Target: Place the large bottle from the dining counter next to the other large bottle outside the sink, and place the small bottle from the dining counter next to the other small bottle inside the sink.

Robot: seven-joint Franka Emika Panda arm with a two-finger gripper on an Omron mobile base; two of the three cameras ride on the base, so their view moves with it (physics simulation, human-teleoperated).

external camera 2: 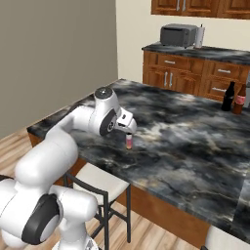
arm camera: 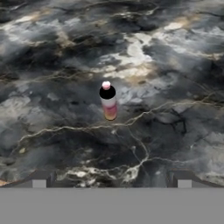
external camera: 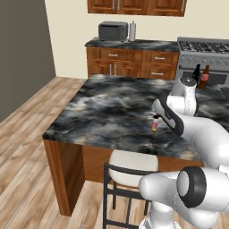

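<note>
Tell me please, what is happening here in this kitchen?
A white robot arm reaches over the marbled dining counter with its gripper open and holding nothing. It hangs above a small pinkish bottle that stands upright on the stone, so it looks ready to pick that one up. Farther along the counter, a tall black bottle and a brown bottle with a red label stand close together.

Arm (external camera: 201, 134): glossy white rounded shells, thick tubular links, bulbous elbows. Joints dark grey to black: round dark disc caps on joint ends, black bands between links. Small grey cap atop wrist joint. Fingertips (arm camera: 39, 179): small, dark, blocky, pale grey square pad on each.
</note>
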